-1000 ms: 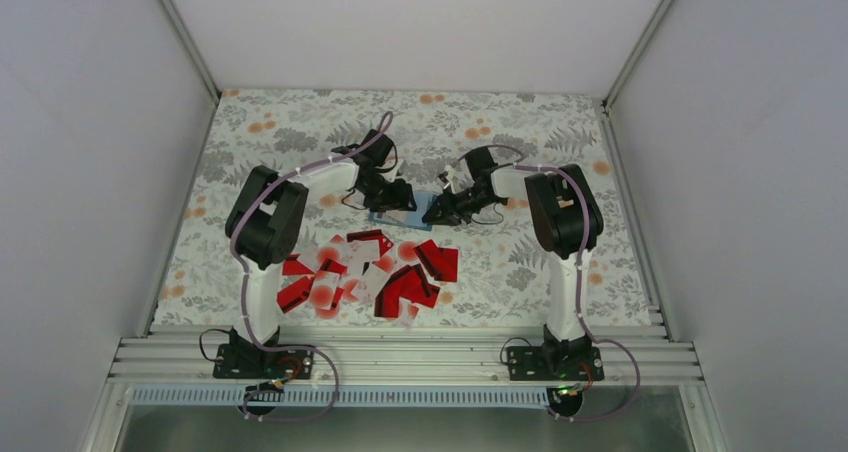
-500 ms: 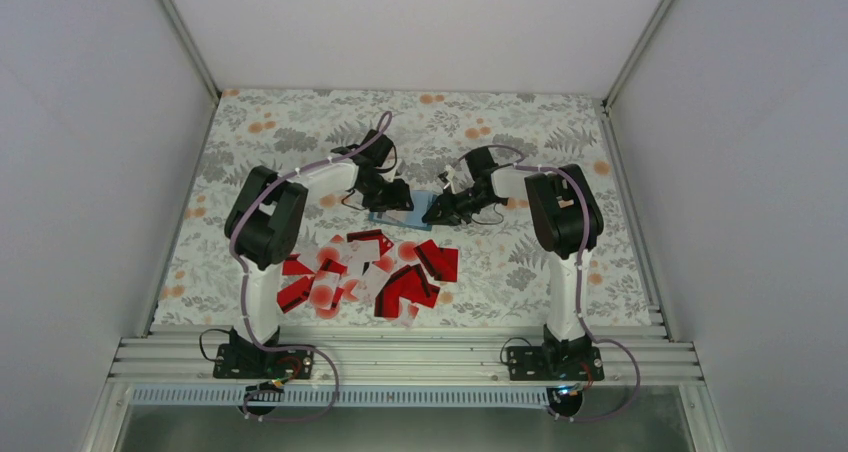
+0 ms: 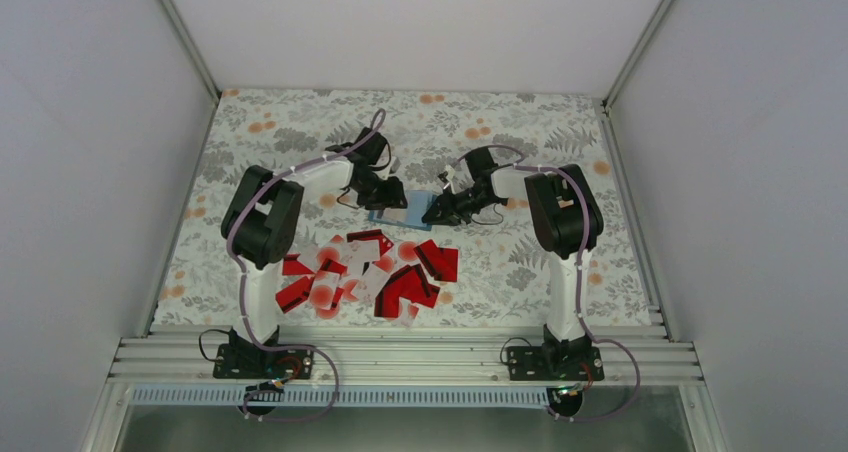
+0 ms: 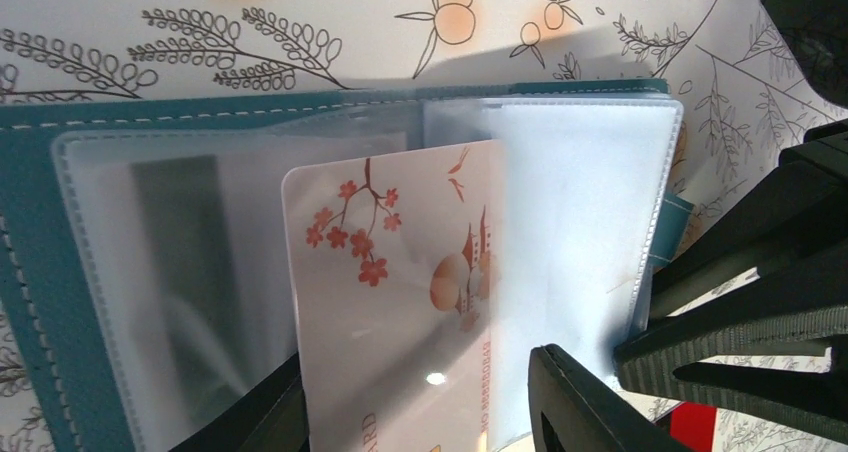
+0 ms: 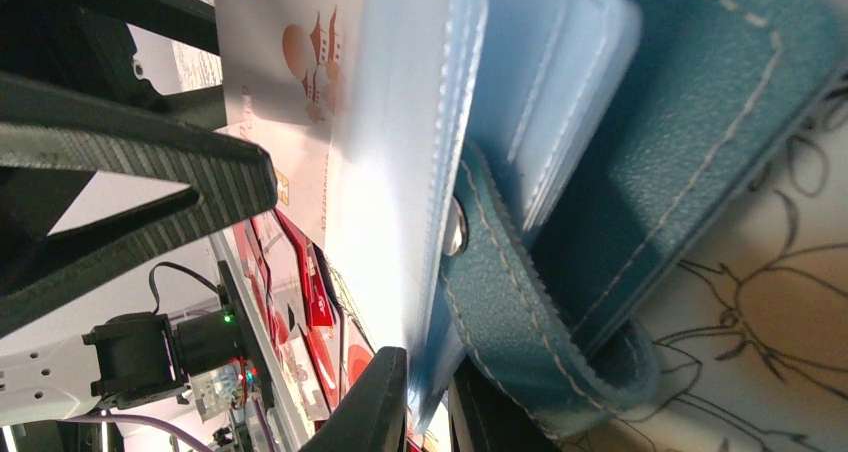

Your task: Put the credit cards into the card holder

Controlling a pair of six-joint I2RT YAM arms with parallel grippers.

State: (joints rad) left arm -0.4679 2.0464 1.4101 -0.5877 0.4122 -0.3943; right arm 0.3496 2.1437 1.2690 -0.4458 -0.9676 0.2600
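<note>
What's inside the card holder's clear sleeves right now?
One white blossom-printed card, partly under a sleeve, its left side sticking out. Any cards in other sleeves are hidden.

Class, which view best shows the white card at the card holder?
Left wrist: the white card faces it, partly inside the card holder. Right wrist shows it obliquely; top external, too small to tell.

Left wrist: card [image 4: 390, 302] lower end cut off at frame edge between left fingers [image 4: 575, 412]; one side blurred under card holder [image 4: 200, 110] sleeve. Grip contact probably hidden.
</note>
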